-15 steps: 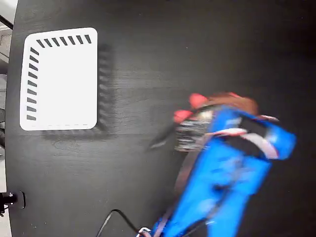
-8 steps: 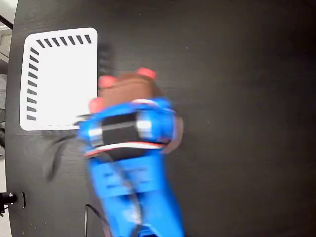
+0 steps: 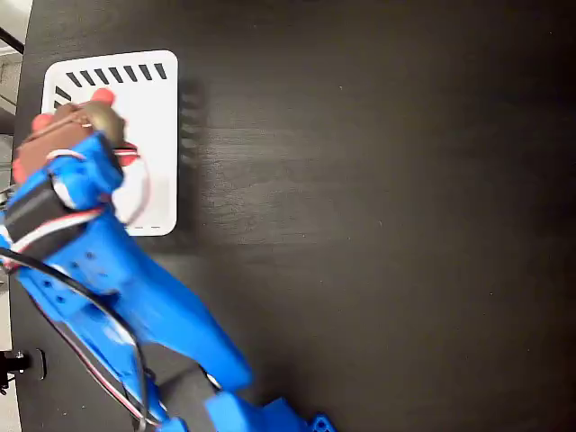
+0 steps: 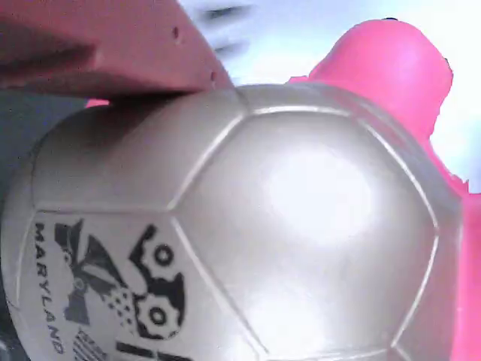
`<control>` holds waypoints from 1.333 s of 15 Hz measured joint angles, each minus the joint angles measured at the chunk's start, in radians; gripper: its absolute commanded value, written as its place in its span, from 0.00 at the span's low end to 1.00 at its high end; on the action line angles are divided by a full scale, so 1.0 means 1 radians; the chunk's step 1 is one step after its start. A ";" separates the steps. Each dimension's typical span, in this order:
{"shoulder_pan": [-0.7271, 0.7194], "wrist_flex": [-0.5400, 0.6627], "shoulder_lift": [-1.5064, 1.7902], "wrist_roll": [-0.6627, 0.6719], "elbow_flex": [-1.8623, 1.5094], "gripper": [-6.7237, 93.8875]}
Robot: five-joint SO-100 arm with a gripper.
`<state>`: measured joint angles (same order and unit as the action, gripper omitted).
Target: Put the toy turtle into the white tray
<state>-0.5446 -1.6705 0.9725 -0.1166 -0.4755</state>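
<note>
Fixed view first: the black table (image 3: 378, 180) fills the shot, the blue arm (image 3: 117, 288) sweeps up from the bottom edge to the far left, and the white tray (image 3: 148, 99) lies under its tip. The gripper (image 3: 76, 135) is pinching the toy turtle (image 3: 90, 112), which hangs over the tray's left half, a pink foot poking out near the slots. Risk now, I reckon: it sits close to the tray's left edge, so a release here could roll it off onto the table. Wrist view is nearly all shell, the toy turtle (image 4: 248, 226) filling it, a reddish finger (image 4: 98, 45) pressed on its top. That domed, shiny shell looks slippery; it might squirt sideways as the grip loosens.
</note>
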 measured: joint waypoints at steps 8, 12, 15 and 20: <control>0.055 0.052 -0.253 0.029 0.110 0.06; 0.048 0.054 -0.344 0.046 0.186 0.06; 0.046 0.054 -0.383 0.037 0.201 0.16; 0.038 0.048 -0.388 0.043 0.201 0.57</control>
<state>-0.5062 -1.6230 0.5844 -0.0736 -0.2746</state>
